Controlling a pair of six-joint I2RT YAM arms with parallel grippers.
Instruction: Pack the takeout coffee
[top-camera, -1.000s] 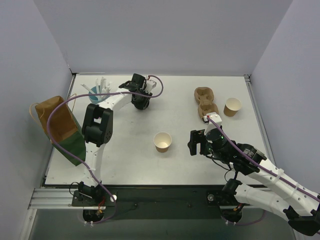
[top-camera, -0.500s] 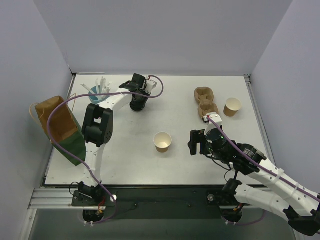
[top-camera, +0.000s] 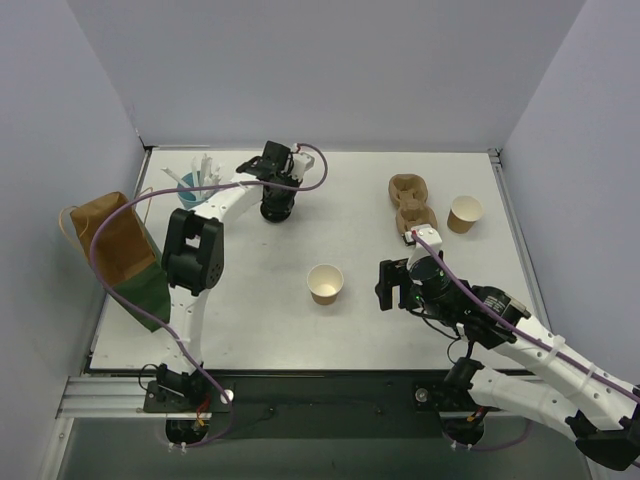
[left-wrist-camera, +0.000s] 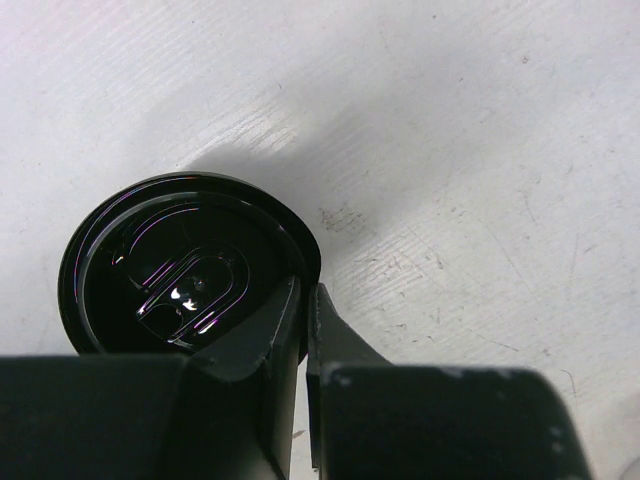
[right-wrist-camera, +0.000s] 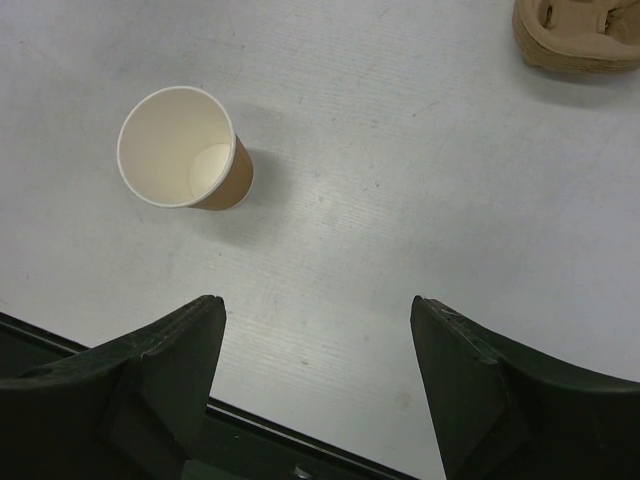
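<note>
A tan paper cup (top-camera: 325, 283) stands open, without a lid, mid-table; it shows pale cream inside in the right wrist view (right-wrist-camera: 180, 148). A second open tan cup (top-camera: 464, 213) stands at the far right. A round black lid (left-wrist-camera: 185, 265) is at the back of the table (top-camera: 277, 209). My left gripper (top-camera: 276, 196) is shut on the lid's rim, as the left wrist view (left-wrist-camera: 305, 300) shows. My right gripper (top-camera: 396, 284) is open and empty, to the right of the middle cup, its fingers wide apart (right-wrist-camera: 318, 330).
A brown moulded-pulp carrier (top-camera: 410, 206) lies at the back right, its corner in the right wrist view (right-wrist-camera: 580, 35). A blue cup of white straws (top-camera: 195, 186) stands at the back left. A brown and green paper bag (top-camera: 122, 256) hangs off the table's left edge.
My left gripper has closed and risen slightly with the black lid in it. The right arm has barely moved.
</note>
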